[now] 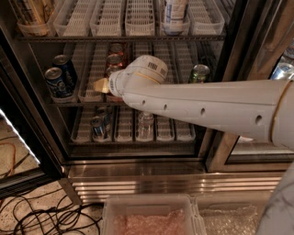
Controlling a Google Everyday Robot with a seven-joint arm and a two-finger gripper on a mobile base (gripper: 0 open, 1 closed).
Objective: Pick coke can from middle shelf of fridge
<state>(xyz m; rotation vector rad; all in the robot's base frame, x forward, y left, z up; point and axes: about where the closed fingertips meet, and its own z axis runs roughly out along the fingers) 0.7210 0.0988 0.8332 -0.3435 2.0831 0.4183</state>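
Observation:
Three or more red coke cans stand one behind the other in a lane of the middle shelf of the fridge, the rear ones deeper in. My gripper reaches in from the right on a thick white arm. It sits just in front of and slightly left of the front coke can, at the shelf's front edge. The wrist hides the lower part of that can. Two blue cans stand at the shelf's left and a green can at its right.
The lower shelf holds dark cans and a clear bottle. The top shelf holds a white bottle. The open door is at left, cables lie on the floor, and plastic bins stand in front.

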